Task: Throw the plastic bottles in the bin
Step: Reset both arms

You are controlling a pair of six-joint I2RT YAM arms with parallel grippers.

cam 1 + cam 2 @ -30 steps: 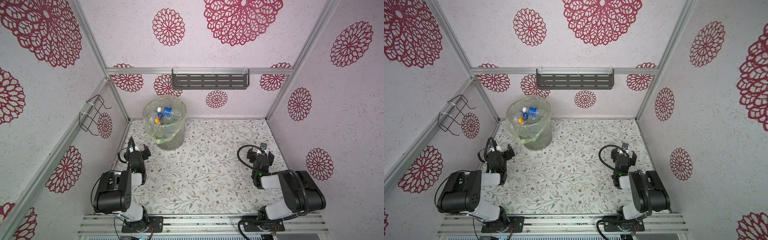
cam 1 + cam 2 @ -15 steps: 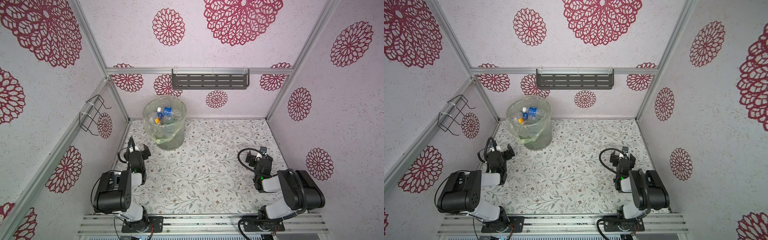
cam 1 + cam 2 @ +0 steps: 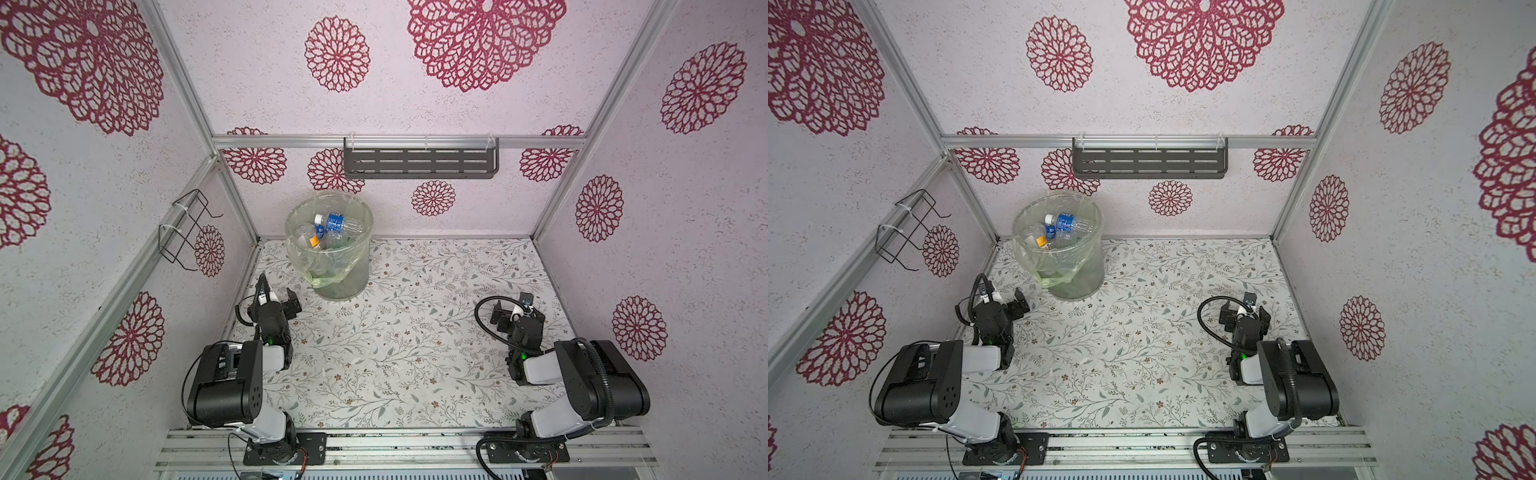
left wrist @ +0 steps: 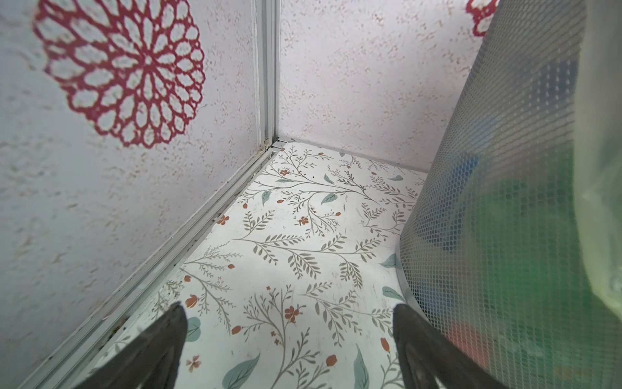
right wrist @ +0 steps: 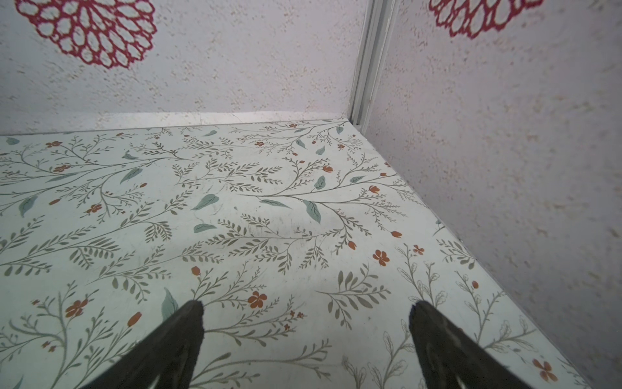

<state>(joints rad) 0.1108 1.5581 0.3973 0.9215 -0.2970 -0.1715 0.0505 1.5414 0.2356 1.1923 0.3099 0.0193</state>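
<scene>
The floral table (image 3: 395, 353) lies open between the arms. It is closed in by a side wall (image 3: 665, 249) just outside the right gripper (image 3: 517, 311) and another (image 3: 124, 257) just outside the left gripper (image 3: 277, 300). Ahead of the right gripper's fingers (image 5: 188, 333) bare surface runs to the back wall's foot and the corner post (image 5: 368, 67).

The bin (image 3: 347, 274) stands upright ahead of the left gripper, toward its inner side and well apart from the right one. In the left wrist view its mesh wall (image 4: 471, 202) rises close beside the inner finger (image 4: 420, 340). In both top views a narrow strip of table separates them.

Both grippers hang low over the table with jaws spread wide and nothing between them.

The plastic bottles (image 3: 338, 222) lie heaped inside the bin, a blue-labelled one across the top. None is near either pair of fingers.
</scene>
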